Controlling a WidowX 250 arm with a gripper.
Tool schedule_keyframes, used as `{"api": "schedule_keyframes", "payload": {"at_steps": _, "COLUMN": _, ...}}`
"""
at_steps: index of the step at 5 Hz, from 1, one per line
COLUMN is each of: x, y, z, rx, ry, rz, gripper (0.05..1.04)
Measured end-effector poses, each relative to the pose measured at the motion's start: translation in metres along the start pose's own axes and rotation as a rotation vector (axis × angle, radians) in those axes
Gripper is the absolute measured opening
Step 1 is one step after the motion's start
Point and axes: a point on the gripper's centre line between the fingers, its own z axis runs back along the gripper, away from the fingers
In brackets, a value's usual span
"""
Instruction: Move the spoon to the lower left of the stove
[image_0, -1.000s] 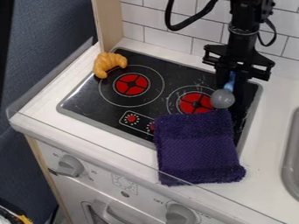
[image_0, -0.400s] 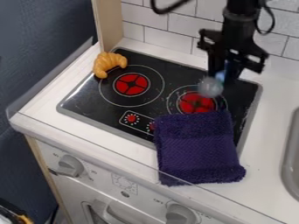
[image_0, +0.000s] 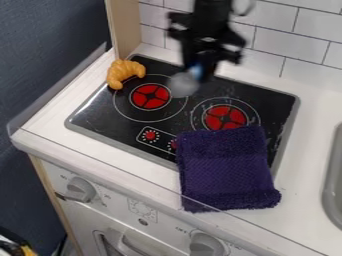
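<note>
Black gripper (image_0: 199, 72) up top, motion-blurred, with blue-handled spoon (image_0: 184, 85) in its grip — grey bowl down, over right side of left burner (image_0: 150, 96). Toy croissant (image_0: 123, 74) at back-left corner of black stovetop (image_0: 100, 112). Purple towel (image_0: 227, 167) across front right of stovetop and onto white counter (image_0: 304, 167), partly over a red knob (image_0: 174, 144). Grey sink (image_0: 329, 195) at right edge — white tiles (image_0: 300, 45) behind.

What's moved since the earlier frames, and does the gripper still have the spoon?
The gripper has swung toward the left of the view with the spoon still in its hold; the spoon's bowl went from over the right burner to beside the left burner. The croissant and the purple cloth stayed put.
</note>
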Motion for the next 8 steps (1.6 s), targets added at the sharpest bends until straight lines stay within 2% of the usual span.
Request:
{"api": "schedule_keyframes", "payload": {"at_steps": 1, "x": -0.026, "y": 0.047, "z": -0.019, "rx": 0.039, "ry": 0.047, "rz": 0.095, "gripper": 0.323}}
{"api": "schedule_keyframes", "payload": {"at_steps": 2, "x": -0.038, "y": 0.072, "z": -0.041, "rx": 0.087, "ry": 0.111, "rz": 0.122, "gripper": 0.323}}
{"api": "schedule_keyframes", "payload": {"at_steps": 3, "x": -0.052, "y": 0.086, "z": -0.055, "rx": 0.105, "ry": 0.137, "rz": 0.147, "gripper": 0.323}}
{"api": "schedule_keyframes", "payload": {"at_steps": 4, "x": -0.056, "y": 0.085, "z": -0.063, "rx": 0.105, "ry": 0.143, "rz": 0.132, "gripper": 0.323}}
{"api": "schedule_keyframes", "payload": {"at_steps": 5, "x": -0.056, "y": 0.083, "z": -0.065, "rx": 0.093, "ry": 0.151, "rz": 0.131, "gripper": 0.397}}
{"api": "schedule_keyframes", "payload": {"at_steps": 6, "x": -0.058, "y": 0.084, "z": -0.062, "rx": 0.088, "ry": 0.142, "rz": 0.144, "gripper": 0.692}}
{"api": "schedule_keyframes", "payload": {"at_steps": 7, "x": -0.059, "y": 0.084, "z": -0.041, "rx": 0.084, "ry": 0.099, "rz": 0.15, "gripper": 0.965}}
{"api": "schedule_keyframes", "payload": {"at_steps": 8, "x": -0.056, "y": 0.083, "z": -0.018, "rx": 0.079, "ry": 0.036, "rz": 0.149, "gripper": 1.007}}
